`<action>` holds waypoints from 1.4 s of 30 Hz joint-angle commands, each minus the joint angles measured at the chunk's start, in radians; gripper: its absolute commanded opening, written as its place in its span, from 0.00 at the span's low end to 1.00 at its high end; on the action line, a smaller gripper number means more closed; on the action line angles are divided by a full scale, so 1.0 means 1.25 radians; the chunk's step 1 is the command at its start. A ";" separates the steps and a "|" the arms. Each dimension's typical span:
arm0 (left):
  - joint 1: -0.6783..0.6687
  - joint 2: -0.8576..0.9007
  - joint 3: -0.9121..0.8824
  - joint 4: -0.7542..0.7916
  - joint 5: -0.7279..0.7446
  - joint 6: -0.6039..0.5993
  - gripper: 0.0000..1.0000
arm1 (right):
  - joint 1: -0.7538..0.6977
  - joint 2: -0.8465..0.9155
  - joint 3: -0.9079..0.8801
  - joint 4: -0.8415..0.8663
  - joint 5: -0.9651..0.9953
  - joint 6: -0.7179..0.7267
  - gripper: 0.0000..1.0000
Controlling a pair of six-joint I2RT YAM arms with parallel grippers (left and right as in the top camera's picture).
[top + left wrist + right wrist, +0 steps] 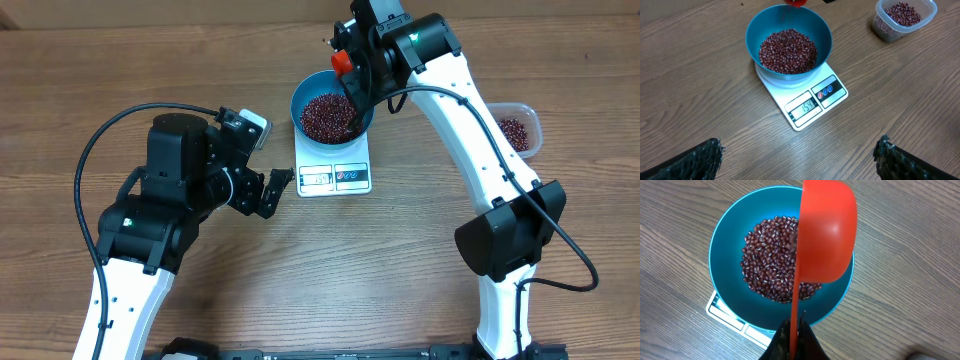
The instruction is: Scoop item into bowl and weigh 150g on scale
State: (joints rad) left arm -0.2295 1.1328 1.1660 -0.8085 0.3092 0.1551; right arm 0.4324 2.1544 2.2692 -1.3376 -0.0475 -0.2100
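Note:
The blue bowl [298, 100] stands on the white scale [334, 178] and holds a heap of dark red beans [327, 117]. My right gripper [796, 330] is shut on the thin handle of a red scoop [827, 235]. The scoop is turned on its side above the bowl's [722, 240] right half, over the beans [767, 260]. In the left wrist view the scale's display [804, 107] seems to read 154. My left gripper [799, 155] is open and holds nothing, high over the wood in front of the scale [835, 92]. In the overhead view my left gripper [272, 190] is to the scale's left.
A clear plastic tub [533, 120] with more beans sits at the right, beyond the right arm; the left wrist view shows the tub [880, 27] at top right. The right arm reaches over the table's right half toward the bowl.

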 commanded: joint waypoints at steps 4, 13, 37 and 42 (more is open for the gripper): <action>-0.005 -0.005 0.015 0.000 -0.003 -0.014 1.00 | 0.000 0.002 0.024 0.001 0.002 -0.061 0.04; -0.005 -0.005 0.015 0.000 -0.003 -0.014 1.00 | 0.000 -0.002 0.024 0.001 0.002 -0.154 0.04; -0.005 -0.005 0.015 0.000 -0.003 -0.014 1.00 | -0.002 -0.001 0.013 -0.020 -0.071 -0.162 0.04; -0.005 -0.005 0.015 0.000 -0.003 -0.014 1.00 | -0.001 0.001 -0.054 0.018 -0.068 -0.162 0.04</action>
State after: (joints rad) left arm -0.2295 1.1328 1.1660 -0.8085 0.3092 0.1551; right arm 0.4324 2.1544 2.2307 -1.3331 -0.1234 -0.4191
